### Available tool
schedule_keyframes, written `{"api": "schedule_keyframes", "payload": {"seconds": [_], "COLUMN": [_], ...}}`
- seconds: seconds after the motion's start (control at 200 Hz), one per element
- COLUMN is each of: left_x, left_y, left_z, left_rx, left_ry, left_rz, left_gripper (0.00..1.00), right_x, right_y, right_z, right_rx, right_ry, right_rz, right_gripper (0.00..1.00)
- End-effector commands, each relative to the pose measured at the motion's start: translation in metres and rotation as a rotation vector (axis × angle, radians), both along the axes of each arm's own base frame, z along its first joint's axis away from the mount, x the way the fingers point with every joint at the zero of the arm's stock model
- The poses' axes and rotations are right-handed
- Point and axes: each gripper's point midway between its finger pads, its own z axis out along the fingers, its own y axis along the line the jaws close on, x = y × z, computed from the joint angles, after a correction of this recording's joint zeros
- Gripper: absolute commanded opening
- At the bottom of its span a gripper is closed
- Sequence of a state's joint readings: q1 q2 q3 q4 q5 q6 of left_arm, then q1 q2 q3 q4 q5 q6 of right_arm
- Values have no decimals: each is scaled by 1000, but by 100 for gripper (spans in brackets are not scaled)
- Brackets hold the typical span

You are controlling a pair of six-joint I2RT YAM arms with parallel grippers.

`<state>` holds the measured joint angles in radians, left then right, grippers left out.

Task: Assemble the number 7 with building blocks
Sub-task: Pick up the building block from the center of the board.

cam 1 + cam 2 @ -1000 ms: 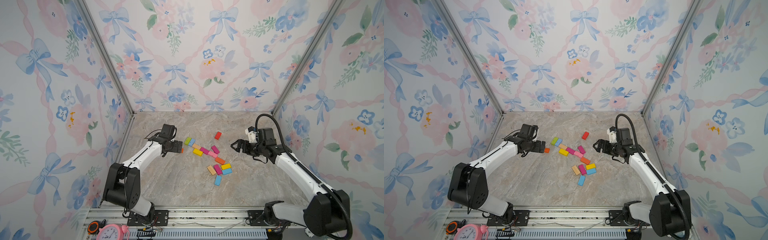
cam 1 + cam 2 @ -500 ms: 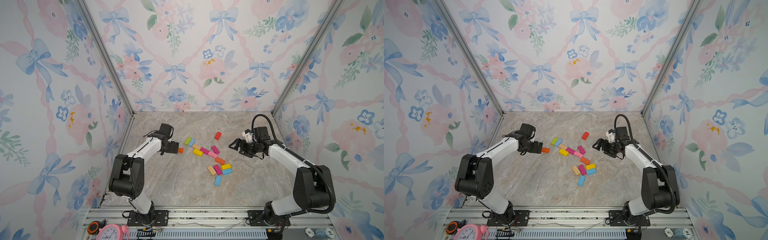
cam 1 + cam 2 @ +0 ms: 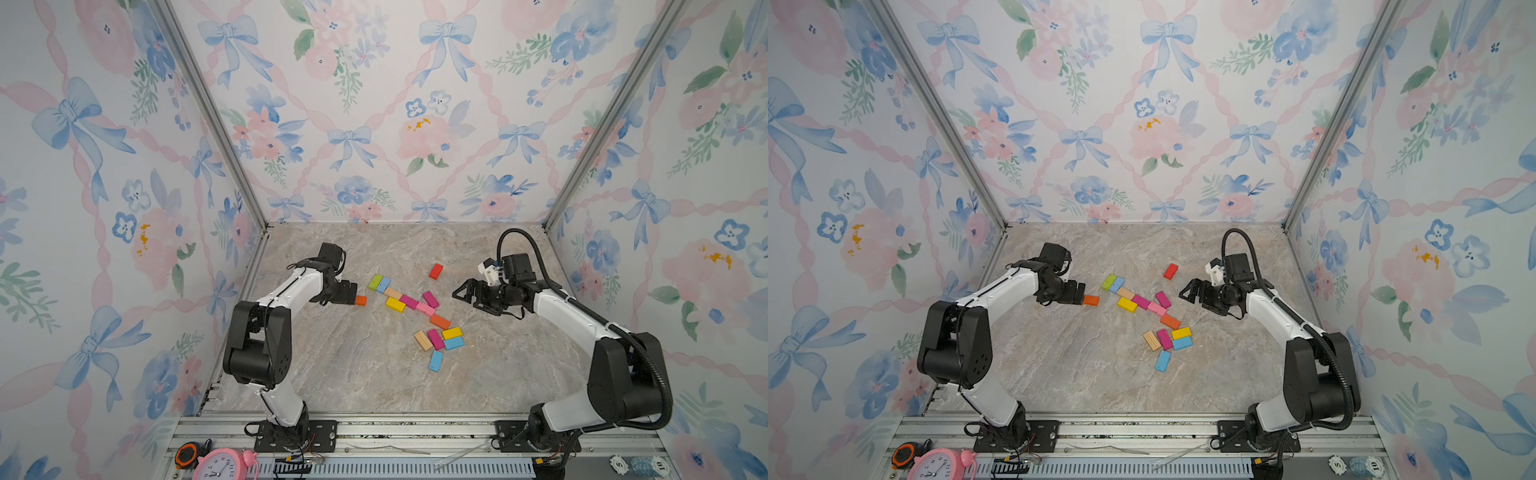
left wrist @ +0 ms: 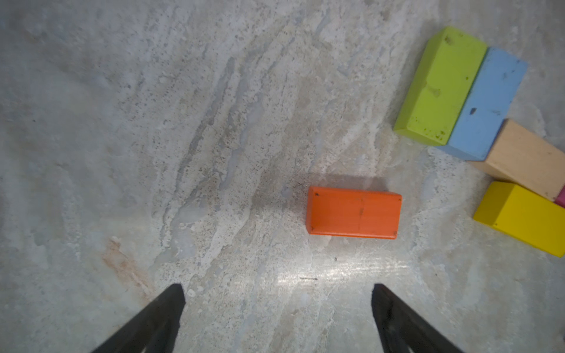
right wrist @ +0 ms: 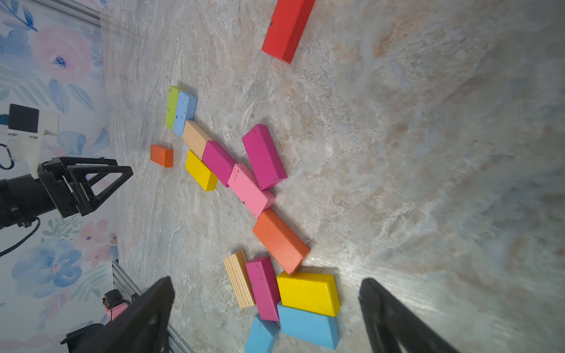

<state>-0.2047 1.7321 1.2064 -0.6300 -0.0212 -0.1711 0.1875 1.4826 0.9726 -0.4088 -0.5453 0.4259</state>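
The building blocks [image 3: 409, 301] all lie on the table [image 3: 353, 374] around its middle, and we cannot read a 7 in them yet. What we have is a loose slanting run. A green block [image 3: 375, 281] and a blue block [image 3: 383, 285] sit side by side at the end nearer the back left corner. From there a tan block [image 3: 392, 293], a magenta block [image 3: 409, 301], a pink block [image 3: 425, 308] and an orange block [image 3: 439, 321] trail toward the right edge.

A yellow block [image 3: 395, 305] and a second magenta block [image 3: 430, 299] lie against the flanks of that run. Nearer the front edge sits a clump [image 3: 435, 339] of five: striped wood, magenta, yellow and two blue. A red block [image 3: 435, 271] lies alone toward the back edge, and a lone orange block [image 3: 360, 300] lies apart on the left side.

We judge that the run could serve as the slanted stroke. There is no top bar, though, and the clump and strays remain to be placed.

The left gripper [image 3: 351, 294] hovers just beside the lone orange block, fingers spread with nothing between them. The right gripper [image 3: 463, 296], right of the run, is likewise spread wide and empty.
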Motion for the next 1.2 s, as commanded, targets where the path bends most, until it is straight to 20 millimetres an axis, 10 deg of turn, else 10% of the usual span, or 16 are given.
{"api": "schedule_keyframes", "payload": {"seconds": [0.0,0.675,1.195], "left_x": [-1,16,13], "left_y": [-12,-50,-56], "left_z": [-5,-50,-63], "left_rx": [35,80,59], "left_ry": [40,127,162], "left_rz": [-59,-125,-95], "left_gripper": [98,92,61], "right_x": [-2,-7,-8], "right_y": [4,8,7], "right_z": [17,26,31], "right_rx": [-10,-12,-16], "right_ry": [-43,-75,-100], "right_rz": [26,45,42], "right_gripper": [97,97,97]}}
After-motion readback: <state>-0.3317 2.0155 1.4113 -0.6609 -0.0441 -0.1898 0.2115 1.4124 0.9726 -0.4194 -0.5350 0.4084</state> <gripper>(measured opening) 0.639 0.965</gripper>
